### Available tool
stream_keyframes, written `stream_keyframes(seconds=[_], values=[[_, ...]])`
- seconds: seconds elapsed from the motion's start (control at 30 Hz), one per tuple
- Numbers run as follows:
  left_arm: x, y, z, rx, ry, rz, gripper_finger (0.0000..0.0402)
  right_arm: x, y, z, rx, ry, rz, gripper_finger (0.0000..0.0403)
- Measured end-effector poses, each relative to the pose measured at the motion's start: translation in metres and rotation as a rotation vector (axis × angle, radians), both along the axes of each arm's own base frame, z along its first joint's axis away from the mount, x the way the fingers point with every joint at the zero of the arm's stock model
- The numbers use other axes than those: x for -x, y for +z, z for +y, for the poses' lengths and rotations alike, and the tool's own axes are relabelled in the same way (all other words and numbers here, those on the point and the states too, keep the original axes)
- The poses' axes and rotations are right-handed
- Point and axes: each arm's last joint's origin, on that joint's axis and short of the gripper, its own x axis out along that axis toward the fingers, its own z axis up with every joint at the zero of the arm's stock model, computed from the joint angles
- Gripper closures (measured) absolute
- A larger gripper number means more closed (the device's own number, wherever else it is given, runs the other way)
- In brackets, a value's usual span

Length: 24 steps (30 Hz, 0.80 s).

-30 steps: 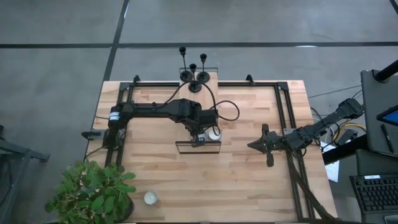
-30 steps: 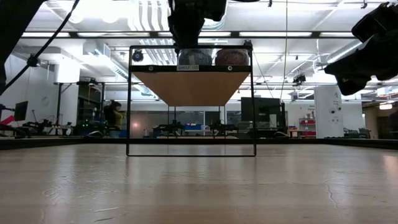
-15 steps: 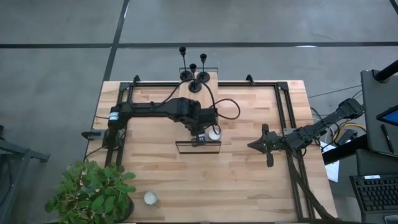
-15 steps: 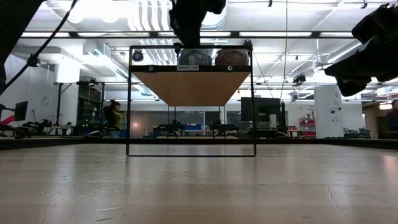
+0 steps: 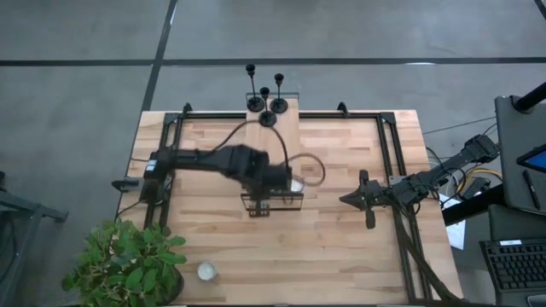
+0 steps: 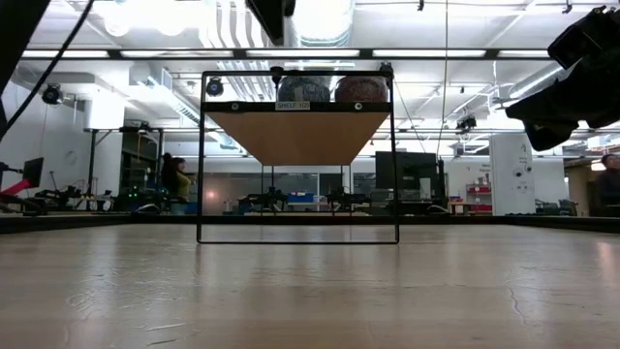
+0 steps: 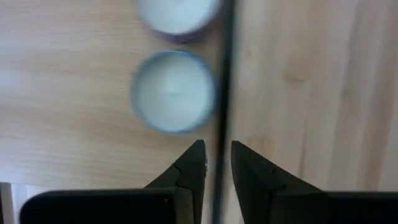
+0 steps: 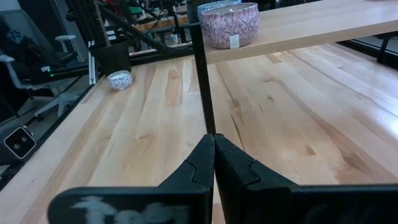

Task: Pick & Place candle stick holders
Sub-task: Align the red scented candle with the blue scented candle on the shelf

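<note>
The big wooden table (image 5: 341,239) fills most of the high view. On it stands a long raised shelf (image 5: 275,136) with a thin black wire frame, running from the table's far edge to its middle. Everything else is easiest to place from that shelf.

The left arm reaches over the near end of the shelf, and it looks smeared, as if moving. Its left gripper (image 7: 215,163) points straight down at the shelf's near edge. The fingers are a small way apart and hold nothing. A thin black bar of the frame runs below the gap between them. Two white tealight candles (image 7: 173,91) sit on the shelf board just beside that bar.

The right arm waits well off to the shelf's right side, near the table's edge. Its right gripper (image 8: 214,163) is pressed closed and empty.

The three black candle stick holders (image 5: 268,106) stand close together at the far end of the shelf, a long way from both grippers (nobody has hold of one yet).

What could go wrong? The left fingers are a little way above the frame bar. If they catch it, they could tug or shake the shelf. A shake could roll the candles or tip the thin holders, which look top-heavy.
</note>
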Motion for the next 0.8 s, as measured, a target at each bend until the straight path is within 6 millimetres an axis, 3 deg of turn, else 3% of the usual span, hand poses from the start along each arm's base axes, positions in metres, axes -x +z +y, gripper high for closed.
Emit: stream_keyframes(seconds=[0.5,0.63,0.8], values=[[0.041,-0.010,-0.129,0.032,-0.066,0.027,0.0327,0.000,0.000,0.000,-0.005,0.000,0.000,0.0394],[0.056,-0.026,-0.157,0.018,-0.059,0.077,0.0328,0.000,0.000,0.000,-0.016,-0.003,0.000,0.0394],[0.074,-0.061,-0.178,-0.046,-0.038,0.187,0.0328,0.000,0.000,0.000,-0.020,-0.003,0.000,0.0394]])
